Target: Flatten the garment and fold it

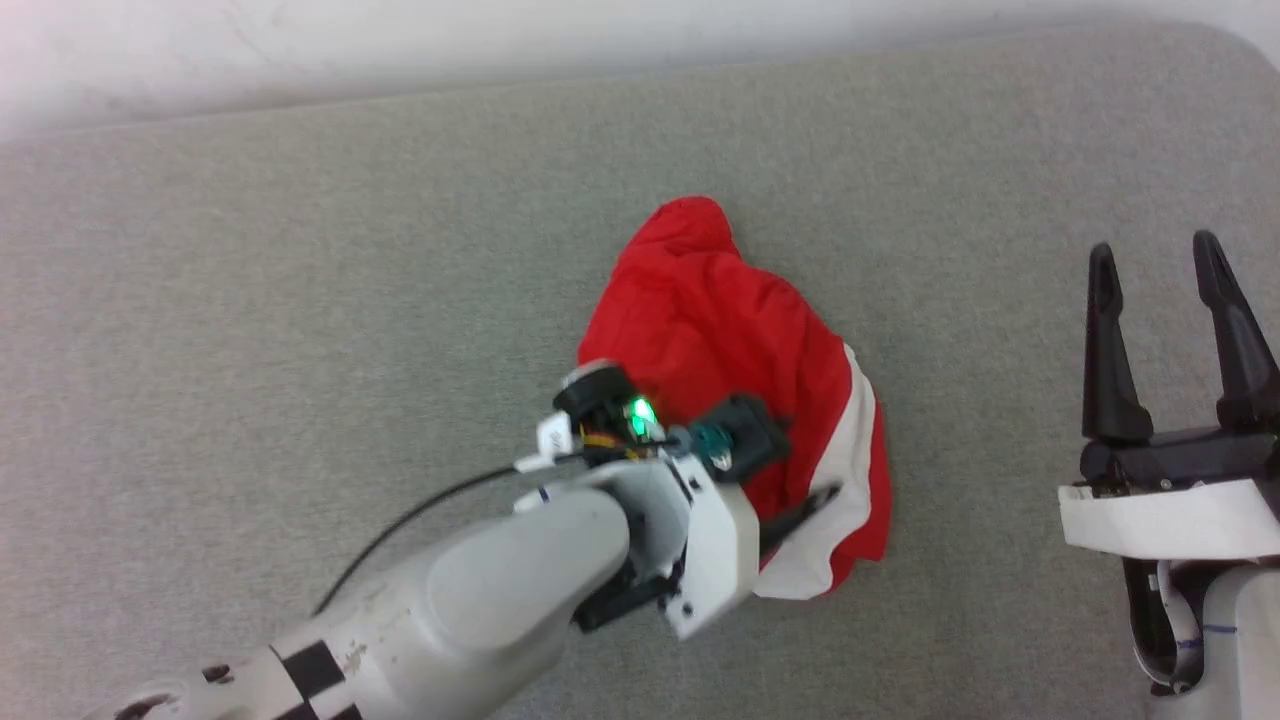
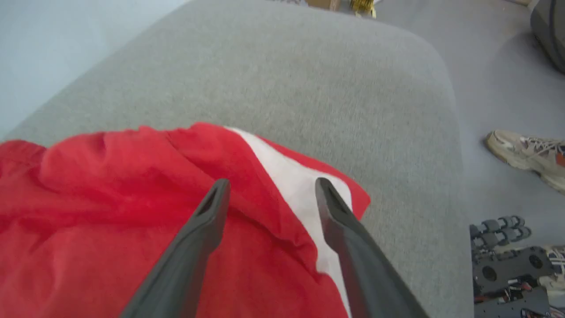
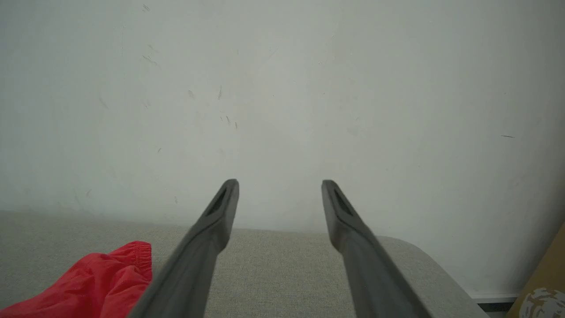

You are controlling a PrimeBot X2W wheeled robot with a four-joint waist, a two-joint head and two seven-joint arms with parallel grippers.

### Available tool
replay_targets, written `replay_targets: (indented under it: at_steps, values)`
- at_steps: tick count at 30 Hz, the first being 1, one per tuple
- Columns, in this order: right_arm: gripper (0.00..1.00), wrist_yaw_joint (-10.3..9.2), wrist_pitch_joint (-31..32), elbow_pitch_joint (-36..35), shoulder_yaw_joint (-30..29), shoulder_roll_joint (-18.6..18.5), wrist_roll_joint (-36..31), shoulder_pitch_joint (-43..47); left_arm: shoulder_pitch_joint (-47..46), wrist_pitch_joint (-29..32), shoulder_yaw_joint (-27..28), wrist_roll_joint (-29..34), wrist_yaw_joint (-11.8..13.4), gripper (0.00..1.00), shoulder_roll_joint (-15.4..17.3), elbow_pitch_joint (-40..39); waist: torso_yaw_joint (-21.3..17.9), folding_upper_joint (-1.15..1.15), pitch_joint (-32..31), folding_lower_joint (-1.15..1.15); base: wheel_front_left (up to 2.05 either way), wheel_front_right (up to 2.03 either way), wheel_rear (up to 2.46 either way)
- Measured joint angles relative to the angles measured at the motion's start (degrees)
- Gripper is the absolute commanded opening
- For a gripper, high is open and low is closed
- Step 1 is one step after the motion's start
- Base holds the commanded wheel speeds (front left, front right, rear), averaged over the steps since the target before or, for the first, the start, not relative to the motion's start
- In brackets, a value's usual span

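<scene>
Poises left gripper over crumpled red garment, jaws spread, gripping nothing; holds right gripper well right of garment, jaws open.

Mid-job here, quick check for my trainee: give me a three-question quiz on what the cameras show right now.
1. True or false: the garment lies flat and neatly folded on the grey padded surface.
2. Which jaws stand over the garment? A: left jaws. B: right jaws. C: both.
3. Fill in: the broad band along one edge of the garment is ____.
Key: 1 false, it lies crumpled. 2 A, standing open astride the fabric. 3 white.
</scene>
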Motion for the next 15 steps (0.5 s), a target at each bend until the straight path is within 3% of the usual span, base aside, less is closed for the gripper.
replay_targets:
  at_steps: [3,8,15]
  values:
    - [1.0,0.0,0.0,0.1,-0.6,0.0,-0.4,1.0,-1.0,-7.1,3.1,1.3,2.8,1.0,-0.4,-0.5,0.8,0.0,-1.4,0.0,0.0,0.0,0.0]
    - [1.0,0.0,0.0,0.1,-1.2,0.0,-0.9,1.8,-1.6,-17.1,8.2,4.4,10.1,1.0,0.0,-1.5,2.7,0.0,-3.3,-0.01,0.0,0.0,0.0]
    - [1.0,0.0,0.0,0.0,-2.2,0.0,-0.9,2.4,2.2,-19.6,19.7,8.7,20.6,1.0,2.0,-7.4,5.1,0.0,-4.6,0.0,0.0,0.0,0.0]
